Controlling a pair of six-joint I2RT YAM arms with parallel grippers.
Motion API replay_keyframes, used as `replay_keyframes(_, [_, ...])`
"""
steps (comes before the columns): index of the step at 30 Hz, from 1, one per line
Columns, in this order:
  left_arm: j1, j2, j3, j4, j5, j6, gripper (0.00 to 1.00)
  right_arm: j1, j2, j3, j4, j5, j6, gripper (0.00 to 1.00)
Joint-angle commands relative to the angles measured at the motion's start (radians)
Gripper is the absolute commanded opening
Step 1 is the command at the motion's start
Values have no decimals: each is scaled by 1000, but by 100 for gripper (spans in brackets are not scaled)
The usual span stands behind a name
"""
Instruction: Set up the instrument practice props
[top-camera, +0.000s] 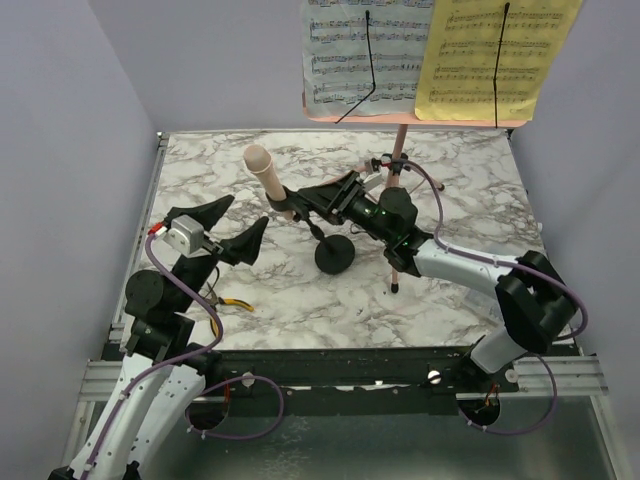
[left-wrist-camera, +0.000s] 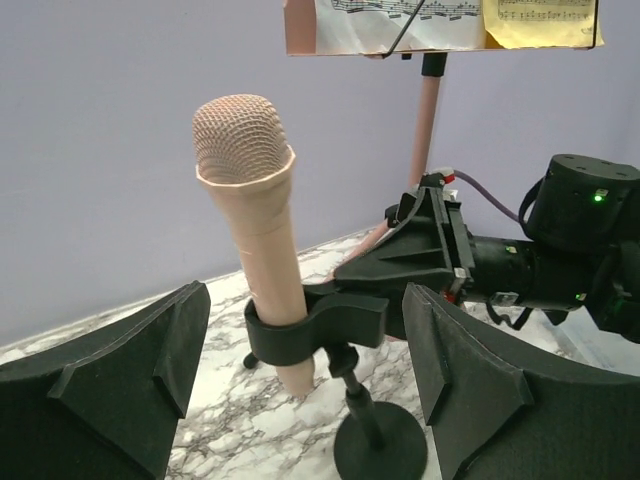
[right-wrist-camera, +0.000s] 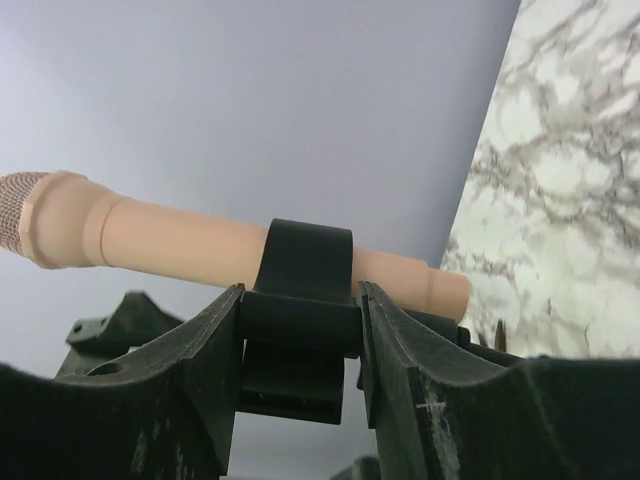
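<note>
Just one microphone (top-camera: 262, 170), two pages (top-camera: 340, 50); right gripper (right-wrist-camera: 300, 312) tight on one mic stand (top-camera: 334, 256), left gripper (top-camera: 242, 216) wide

Marble table (top-camera: 470, 200) carries pink tripod pole (top-camera: 401, 140), yellow-handled pliers (top-camera: 236, 303)

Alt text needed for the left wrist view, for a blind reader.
A beige toy microphone stands head-up in the clip of a small black mic stand held above the marble table, with the right gripper clamping that clip from the right. The open left gripper frames the foreground; the pink music-stand pole rises behind.
</note>
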Motion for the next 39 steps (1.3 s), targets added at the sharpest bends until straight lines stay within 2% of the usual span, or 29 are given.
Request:
replay_keyframes(1, [11,0,1,1,-38,-25,84,13,71,111,214,145,6,0])
replay_keyframes(8, [12,-22,-5,1,-91,-22,84,30,258,253,388,203,48,0])
replay_keyframes(10, [12,-22,-3,-4,-115,-26,84,41,316,286,486,249,51,0])
replay_keyframes(13, [13,-27,-3,-11,-139,-23,83,57,384,352,533,317,32,0])
replay_keyframes(20, [15,-34,-2,-26,-181,-20,82,66,550,512,571,419,58,0])
replay_keyframes(25, [15,-42,-2,-31,-198,-18,82,66,598,590,546,466,73,0])
replay_keyframes(31, [17,-42,-1,-32,-202,-18,82,67,657,613,550,507,154,0])
replay_keyframes(39, [17,-40,-1,-34,-202,-17,82,67,689,596,562,527,138,0])
